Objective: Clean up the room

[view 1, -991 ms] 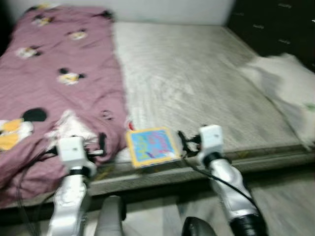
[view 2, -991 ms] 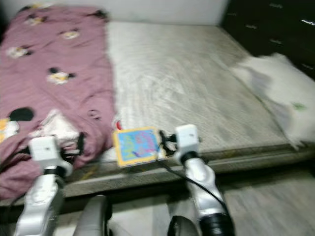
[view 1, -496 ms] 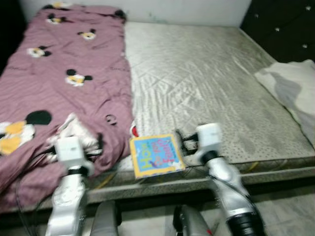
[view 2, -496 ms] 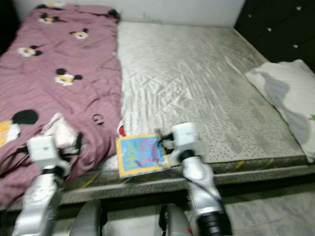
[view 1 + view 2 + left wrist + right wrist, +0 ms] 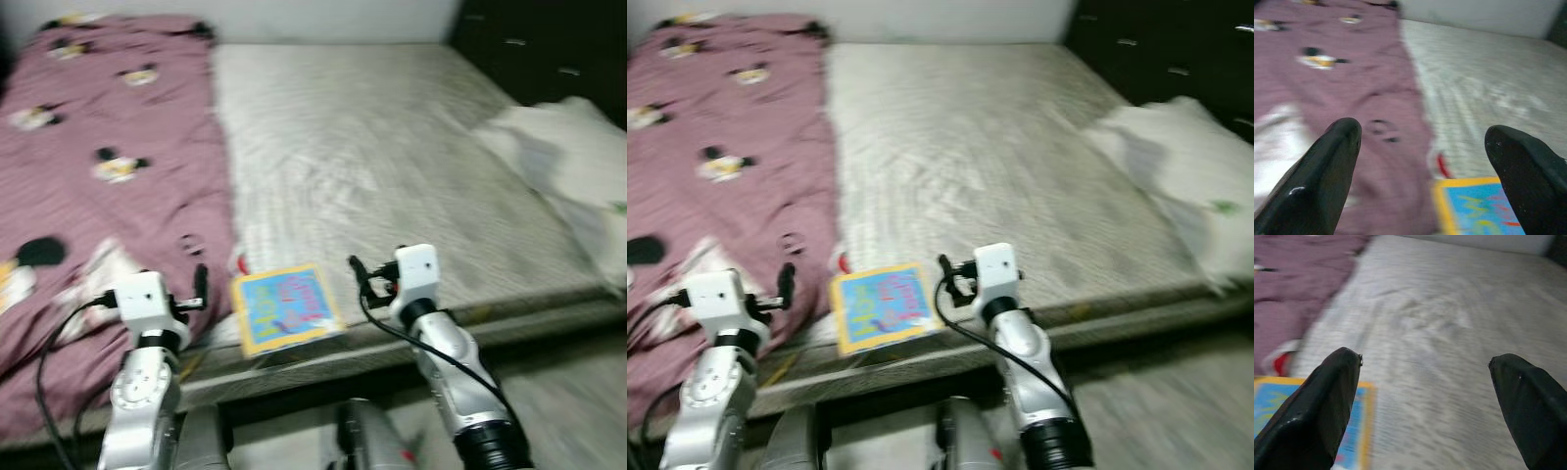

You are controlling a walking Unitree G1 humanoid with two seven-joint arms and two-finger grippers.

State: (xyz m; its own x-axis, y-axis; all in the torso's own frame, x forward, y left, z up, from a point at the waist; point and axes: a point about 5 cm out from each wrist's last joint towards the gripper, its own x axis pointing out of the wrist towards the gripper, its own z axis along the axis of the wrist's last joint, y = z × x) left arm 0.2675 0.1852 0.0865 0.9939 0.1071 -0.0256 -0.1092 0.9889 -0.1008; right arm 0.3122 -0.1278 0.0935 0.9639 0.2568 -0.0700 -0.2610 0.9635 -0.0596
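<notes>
We are standing at the near edge of a bare grey quilted mattress (image 5: 392,166), with a mauve blanket printed with cartoon mice (image 5: 98,166) covering its left side. A flat square picture book with a blue cover and yellow border (image 5: 285,308) is lying at the mattress's near edge, just beside the blanket's hem and between our two arms; a small red-and-white scrap (image 5: 238,262) is peeking out from under the blanket just behind it. We are holding the left gripper (image 5: 1422,161) above the blanket's edge with its two black fingers spread wide and nothing between them, the book's corner showing near one finger. We are holding the right gripper (image 5: 1432,396) over the bare mattress just right of the book, its fingers likewise parted and empty. A rumpled white pillow (image 5: 573,166) is lying at the far right side of the bed. We judge that we are lining up on the book as the item to tidy, with no grasp begun. The next move probably calls for bringing one gripper down so its fingers straddle a book edge, perhaps where it overhangs, since a flat book gives little to pinch.
</notes>
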